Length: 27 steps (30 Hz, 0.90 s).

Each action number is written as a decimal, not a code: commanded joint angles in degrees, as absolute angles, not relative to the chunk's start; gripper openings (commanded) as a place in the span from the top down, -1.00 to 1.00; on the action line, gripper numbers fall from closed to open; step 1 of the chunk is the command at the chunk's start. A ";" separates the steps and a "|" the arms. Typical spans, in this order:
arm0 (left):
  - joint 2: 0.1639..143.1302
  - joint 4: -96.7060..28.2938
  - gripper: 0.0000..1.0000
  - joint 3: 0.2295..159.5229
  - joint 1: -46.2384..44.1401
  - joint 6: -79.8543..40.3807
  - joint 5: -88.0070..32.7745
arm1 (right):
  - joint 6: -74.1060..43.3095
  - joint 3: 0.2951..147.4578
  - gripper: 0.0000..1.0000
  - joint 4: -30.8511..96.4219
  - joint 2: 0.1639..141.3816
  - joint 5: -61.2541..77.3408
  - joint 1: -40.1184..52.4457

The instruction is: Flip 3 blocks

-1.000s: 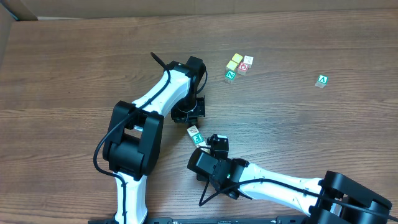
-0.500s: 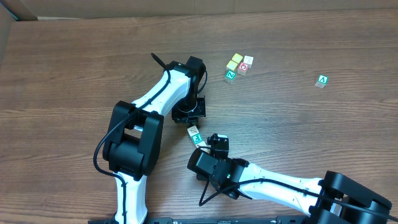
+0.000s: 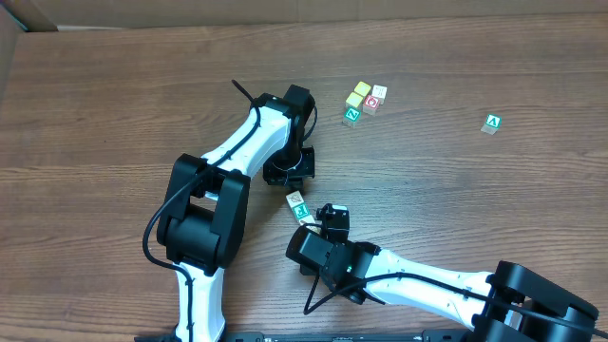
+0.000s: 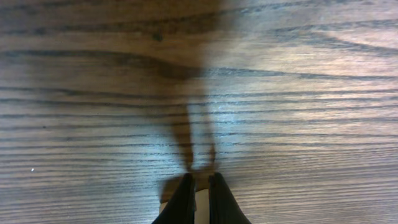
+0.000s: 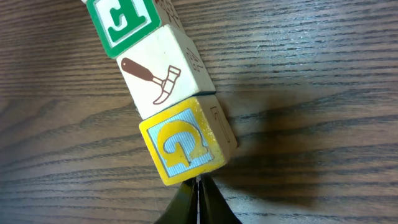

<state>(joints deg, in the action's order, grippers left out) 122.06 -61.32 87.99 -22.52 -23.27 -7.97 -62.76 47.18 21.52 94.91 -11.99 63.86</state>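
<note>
Three blocks lie in a touching row in the right wrist view: a green-framed letter block (image 5: 121,22), a white block with a hammer picture (image 5: 160,78), and a yellow-framed "G" block (image 5: 183,146). My right gripper (image 5: 198,182) is shut, its tips against the lower edge of the "G" block. From overhead the row's green block (image 3: 295,200) and white block (image 3: 303,214) show between the two grippers, and the right gripper (image 3: 312,228) covers the near end. My left gripper (image 3: 289,179) hangs just beyond the row, fingers (image 4: 185,199) close together over bare wood, with a pale strip behind them.
A cluster of yellow, red and green cubes (image 3: 364,100) sits at the back middle of the wooden table (image 3: 114,104). A lone green "A" cube (image 3: 492,123) lies far right. The left arm's white links (image 3: 237,147) run from the front edge toward the centre.
</note>
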 commanded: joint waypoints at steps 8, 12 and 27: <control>122.63 -60.31 0.92 87.20 -22.92 -20.99 -8.82 | -63.31 46.81 0.89 20.62 95.39 -10.24 64.01; 122.63 -60.27 0.92 87.20 -22.92 -20.99 -8.82 | -63.31 46.81 0.89 20.64 95.39 -9.93 64.01; 122.56 -68.79 0.92 97.10 -19.75 -20.75 -7.75 | -53.63 53.45 0.89 28.93 86.06 -2.92 57.54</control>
<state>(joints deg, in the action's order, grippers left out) 122.21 -66.63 90.72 -21.89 -22.02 -8.14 -57.65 49.60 29.39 90.48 -7.27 60.58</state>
